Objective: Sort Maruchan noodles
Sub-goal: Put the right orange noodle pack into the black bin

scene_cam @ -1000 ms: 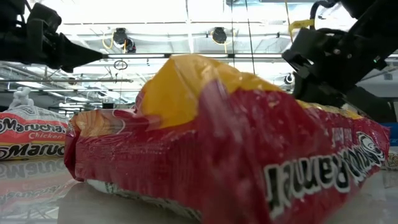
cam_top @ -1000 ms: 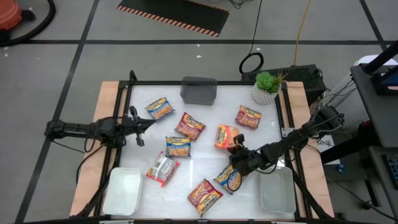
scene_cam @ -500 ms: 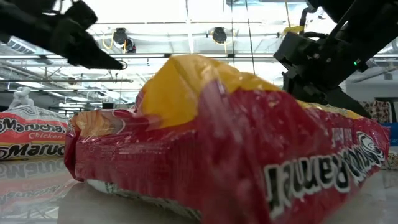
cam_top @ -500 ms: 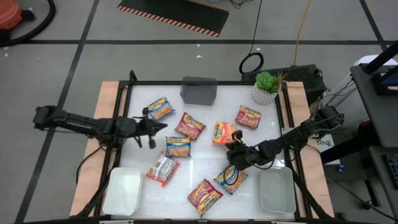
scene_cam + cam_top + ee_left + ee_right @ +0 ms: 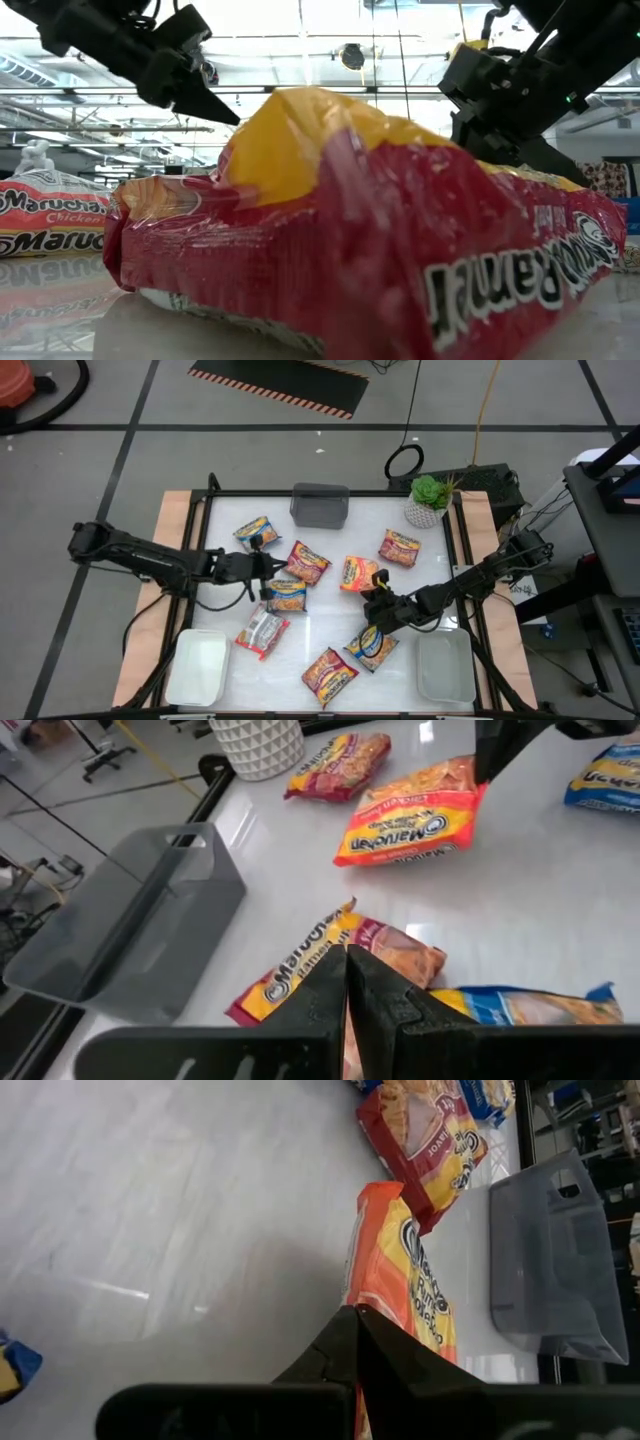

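The left gripper (image 5: 262, 566) is seen left of centre in the high view, its fingers pressed together with nothing between them. It hangs just above the blue packet (image 5: 286, 595) and beside the red packet (image 5: 306, 561); in the left wrist view the closed tips sit over the red packet (image 5: 340, 965).

The right gripper (image 5: 377, 592) is placed right of centre, fingers also together, its tip gripping the lower edge of the orange packet (image 5: 359, 574).

Further noodle packets are scattered on the white table (image 5: 330, 630): one at upper left (image 5: 257, 533), one at upper right (image 5: 400, 547), a silvery red one (image 5: 262, 631) lower left, one at the bottom (image 5: 329, 671), and a blue one (image 5: 371, 648) below the right gripper.

A grey bin (image 5: 320, 505) stands at the top edge, a potted plant (image 5: 430, 501) in the upper right corner, and white trays in the lower left (image 5: 197, 666) and lower right (image 5: 445, 671) corners.
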`<control>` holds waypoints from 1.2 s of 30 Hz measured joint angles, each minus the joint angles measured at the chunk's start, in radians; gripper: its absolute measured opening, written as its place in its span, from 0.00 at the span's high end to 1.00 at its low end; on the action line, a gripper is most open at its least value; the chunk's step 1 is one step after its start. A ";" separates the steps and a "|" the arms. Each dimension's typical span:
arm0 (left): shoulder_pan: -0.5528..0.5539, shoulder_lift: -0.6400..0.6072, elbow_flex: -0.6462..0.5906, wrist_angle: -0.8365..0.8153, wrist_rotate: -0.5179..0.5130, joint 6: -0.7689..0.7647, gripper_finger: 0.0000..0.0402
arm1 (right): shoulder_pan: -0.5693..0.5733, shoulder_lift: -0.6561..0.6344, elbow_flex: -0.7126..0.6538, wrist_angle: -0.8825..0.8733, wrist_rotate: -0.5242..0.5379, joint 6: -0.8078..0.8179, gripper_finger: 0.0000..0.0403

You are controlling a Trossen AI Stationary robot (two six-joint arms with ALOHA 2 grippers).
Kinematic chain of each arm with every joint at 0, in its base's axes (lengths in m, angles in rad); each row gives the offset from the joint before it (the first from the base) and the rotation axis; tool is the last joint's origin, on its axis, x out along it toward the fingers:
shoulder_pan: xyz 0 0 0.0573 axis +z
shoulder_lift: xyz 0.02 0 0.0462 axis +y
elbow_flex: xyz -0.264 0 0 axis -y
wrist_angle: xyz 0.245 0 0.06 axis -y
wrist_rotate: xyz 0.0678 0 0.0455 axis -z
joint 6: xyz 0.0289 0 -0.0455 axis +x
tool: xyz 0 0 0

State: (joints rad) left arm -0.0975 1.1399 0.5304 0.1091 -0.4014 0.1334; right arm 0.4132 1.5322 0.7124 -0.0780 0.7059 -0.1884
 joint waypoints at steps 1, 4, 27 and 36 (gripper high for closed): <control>0.000 0.012 0.009 0.001 0.000 0.008 0.95 | 0.001 0.000 0.000 0.000 0.000 0.000 1.00; 0.000 0.053 0.033 0.001 0.000 0.022 0.95 | 0.002 0.000 0.000 0.000 0.000 0.018 1.00; -0.005 0.373 0.259 0.084 0.176 0.209 0.58 | 0.061 0.000 0.000 0.000 0.000 0.124 1.00; -0.037 0.591 0.265 0.307 0.165 0.404 0.37 | 0.061 0.000 0.000 0.000 0.000 0.124 1.00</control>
State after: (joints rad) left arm -0.1340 1.7312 0.7956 0.4163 -0.2359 0.5377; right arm 0.4744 1.5322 0.7124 -0.0784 0.7055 -0.0643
